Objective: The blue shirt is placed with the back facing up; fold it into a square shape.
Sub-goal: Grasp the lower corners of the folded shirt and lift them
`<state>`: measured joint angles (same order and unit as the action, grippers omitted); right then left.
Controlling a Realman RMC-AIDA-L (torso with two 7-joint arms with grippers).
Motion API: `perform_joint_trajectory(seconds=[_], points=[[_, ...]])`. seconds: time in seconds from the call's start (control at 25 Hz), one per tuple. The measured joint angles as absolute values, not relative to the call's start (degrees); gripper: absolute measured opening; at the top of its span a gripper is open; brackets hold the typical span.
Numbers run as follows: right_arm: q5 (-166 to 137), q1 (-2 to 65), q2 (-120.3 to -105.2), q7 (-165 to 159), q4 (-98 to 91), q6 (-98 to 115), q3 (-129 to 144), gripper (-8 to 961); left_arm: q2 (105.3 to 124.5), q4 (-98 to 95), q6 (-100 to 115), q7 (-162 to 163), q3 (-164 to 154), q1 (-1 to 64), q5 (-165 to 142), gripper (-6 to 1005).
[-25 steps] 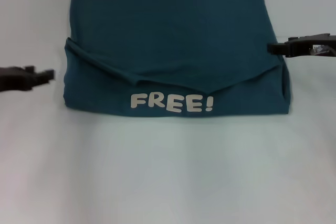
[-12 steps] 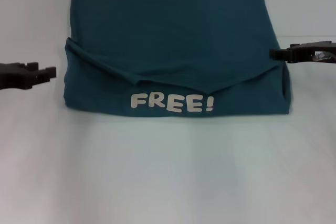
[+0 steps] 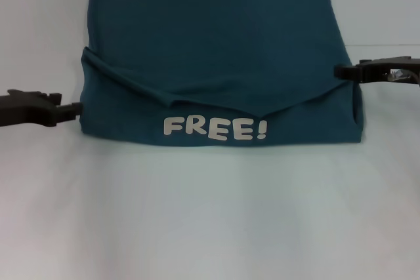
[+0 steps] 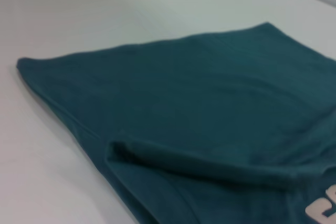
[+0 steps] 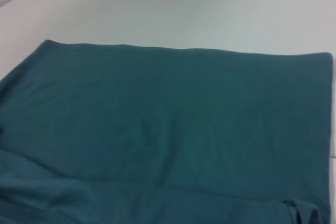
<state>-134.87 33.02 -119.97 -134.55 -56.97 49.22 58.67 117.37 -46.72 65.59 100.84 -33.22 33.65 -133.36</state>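
shirt (image 3: 216,50) centred on table (image 3: 210,214), grippers flanking

white table (image 3: 210,227) (plain): folded blue shirt (image 3: 216,50) lying flat

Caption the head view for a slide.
Folded blue shirt reading "FREE!" on white table, left gripper and right gripper at its side edges.

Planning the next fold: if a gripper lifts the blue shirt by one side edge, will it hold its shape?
Probably not: the blue shirt looks floppy, since its folded flaps sag in soft creases. Stacked layers may slide apart. It likely drags rather than slides as one piece.
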Motion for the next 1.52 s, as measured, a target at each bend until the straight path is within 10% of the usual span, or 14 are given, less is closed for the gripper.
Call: perform_joint_trajectory(seconds=[1.52], points=[[-134.8, 32.8, -119.88, -133.8, -54.2, 46.4, 58.7, 622, 116.85, -36.9, 58.4, 100.9, -35.5, 37.8, -137.7, 531]])
